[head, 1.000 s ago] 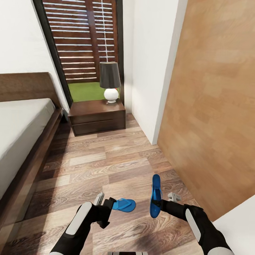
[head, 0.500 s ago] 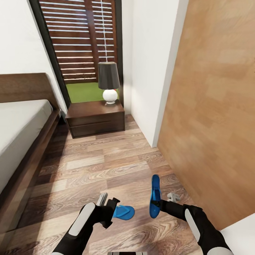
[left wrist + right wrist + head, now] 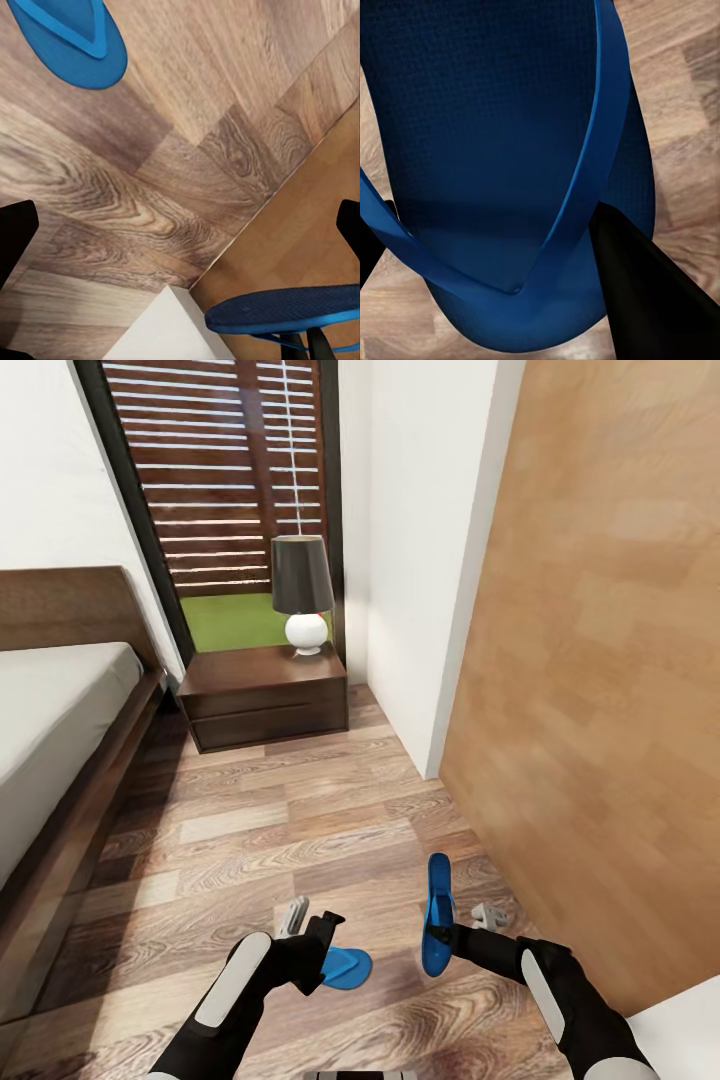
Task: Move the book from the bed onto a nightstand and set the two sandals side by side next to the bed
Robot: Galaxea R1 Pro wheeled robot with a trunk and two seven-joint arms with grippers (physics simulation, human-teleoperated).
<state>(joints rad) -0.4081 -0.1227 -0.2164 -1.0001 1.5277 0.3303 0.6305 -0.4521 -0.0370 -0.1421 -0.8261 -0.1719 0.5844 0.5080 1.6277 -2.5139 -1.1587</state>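
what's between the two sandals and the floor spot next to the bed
Nothing visible. One sandal lies on the floor, the other sandal is held by the right gripper. The wood floor between them and the bed looks bare up to the nightstand.

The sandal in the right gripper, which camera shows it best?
The head view: the sandal shows whole, on edge. The right wrist view shows its sole and strap close up; the left wrist view shows it edge-on.
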